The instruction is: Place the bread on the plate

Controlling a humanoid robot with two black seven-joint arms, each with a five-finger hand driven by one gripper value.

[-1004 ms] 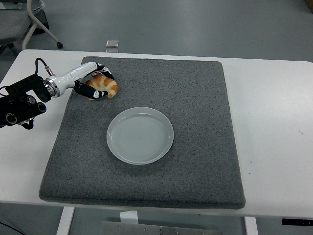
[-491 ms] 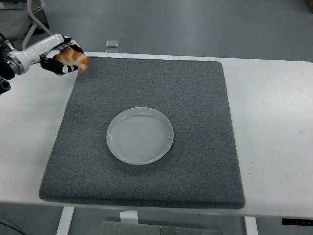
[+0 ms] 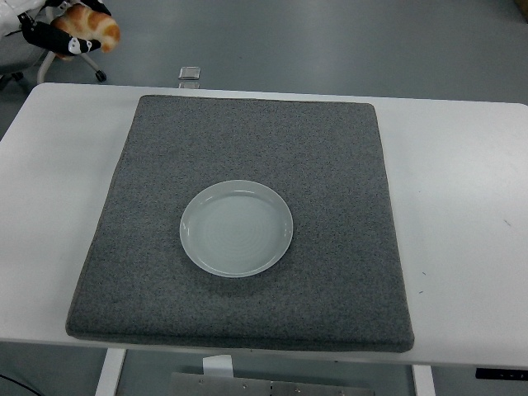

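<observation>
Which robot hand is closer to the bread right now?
Left. The left robot hand grips the bread at the picture's top-left corner, far from the plate. The right robot hand is out of view.

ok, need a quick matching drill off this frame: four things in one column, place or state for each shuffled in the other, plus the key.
Things:
1. bread
2. plate
3. mat
4. left hand

Places or states:
A. grey, lying flat on the white table
B. empty, at the middle of the mat
C. held in the air at the picture's top left corner
D. curled around the bread, beyond the table's far left corner

Pairs: 1-C, 2-B, 3-A, 4-D
</observation>
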